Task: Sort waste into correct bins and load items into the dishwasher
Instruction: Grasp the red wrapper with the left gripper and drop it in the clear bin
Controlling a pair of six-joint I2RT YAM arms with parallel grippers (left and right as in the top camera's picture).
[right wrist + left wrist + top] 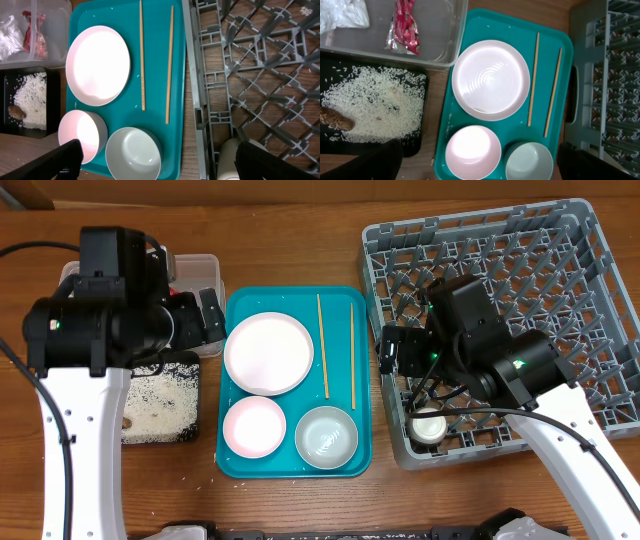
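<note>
Chopsticks (322,345) lie on teal tray (337,330) — between left pincer (212,320) and right pincer (388,352).

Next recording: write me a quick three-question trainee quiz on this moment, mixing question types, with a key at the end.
1. How many bowls stand on the teal tray?
2. The rice lies in: A) the clear tub, B) the black tray, C) the teal tray.
3. True or false: the cup sits inside the grey rack.

Key: 1. two; 2. B; 3. true.
</note>
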